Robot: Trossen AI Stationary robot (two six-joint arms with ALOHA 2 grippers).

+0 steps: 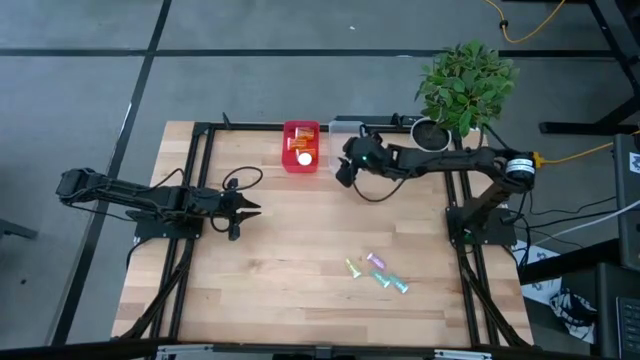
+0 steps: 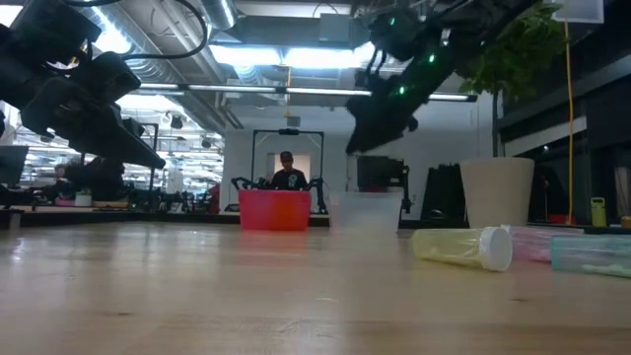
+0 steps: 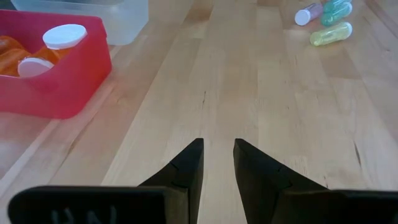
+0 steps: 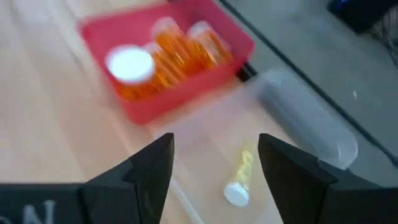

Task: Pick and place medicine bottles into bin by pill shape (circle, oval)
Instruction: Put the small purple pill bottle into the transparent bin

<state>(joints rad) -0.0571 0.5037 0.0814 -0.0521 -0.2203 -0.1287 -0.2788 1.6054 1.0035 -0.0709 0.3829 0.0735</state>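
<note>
My right gripper (image 4: 214,165) hangs open above the clear bin (image 4: 311,118), a yellow vial (image 4: 239,180) lying inside. Orange bottles (image 4: 171,53) fill the red bin (image 1: 300,146) beside. Four vials (image 1: 377,271) lie mid-table. Left gripper (image 3: 217,155), slightly parted, waits.

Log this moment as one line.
right gripper open above clear bin | yellow vial inside | orange bottles in red bin | left gripper idle

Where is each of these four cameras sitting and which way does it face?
High: overhead, facing straight down; left arm and right arm show.
Low: tabletop height, facing across toward the red bin; arms overhead.
Left wrist: past the left gripper toward the vials.
Right wrist: past the right gripper, down onto the clear bin.
All four share the red bin.
</note>
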